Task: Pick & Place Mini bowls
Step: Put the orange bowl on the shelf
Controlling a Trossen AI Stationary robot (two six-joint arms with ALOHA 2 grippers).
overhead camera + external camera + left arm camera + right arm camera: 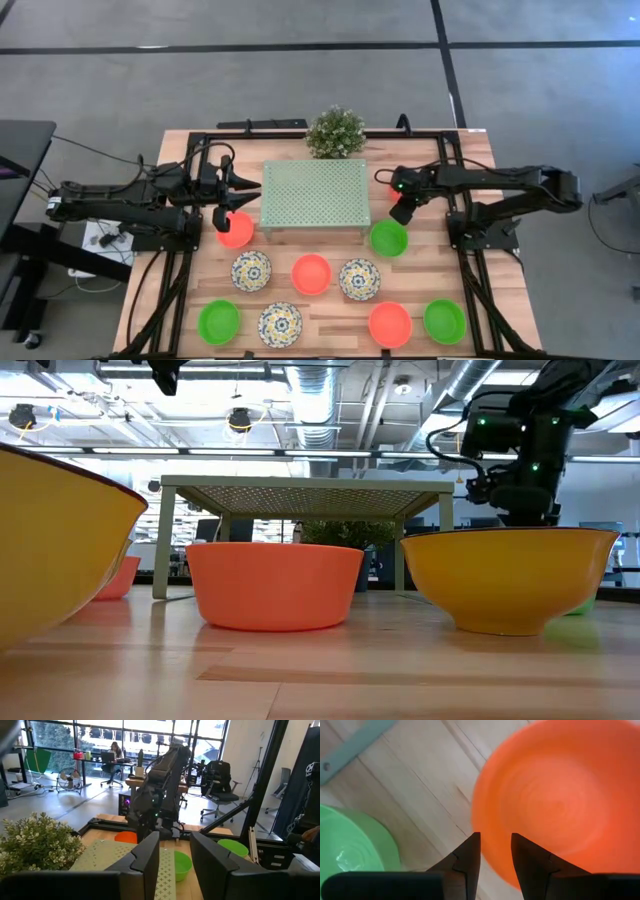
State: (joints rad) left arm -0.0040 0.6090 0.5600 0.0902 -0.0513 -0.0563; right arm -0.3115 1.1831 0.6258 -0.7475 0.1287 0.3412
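Several mini bowls lie on the wooden table. An orange one (236,229) is below my left gripper, and a green one (389,238) sits near the platform's right leg. Patterned (251,270), orange (311,274) and green (219,321) ones lie nearer. My right gripper (402,210) points down, open, over another orange bowl (560,795) beside the platform's right end. That bowl's rim (482,862) runs between its fingers (470,852). My left gripper (174,840) is open and empty, held level at the platform's left end (255,184). My right gripper comes from above, pointing down, with one finger inside and one outside the orange bowl's rim (482,862). The bowl rests on the table. I cannot tell whether the fingers touch the rim.
The pale green perforated platform (314,195) stands on legs at the table's middle, with a small bushy plant (335,132) behind it. Black frame rails run along the table's left and right sides. A person sits at a desk far off in the room (116,751).
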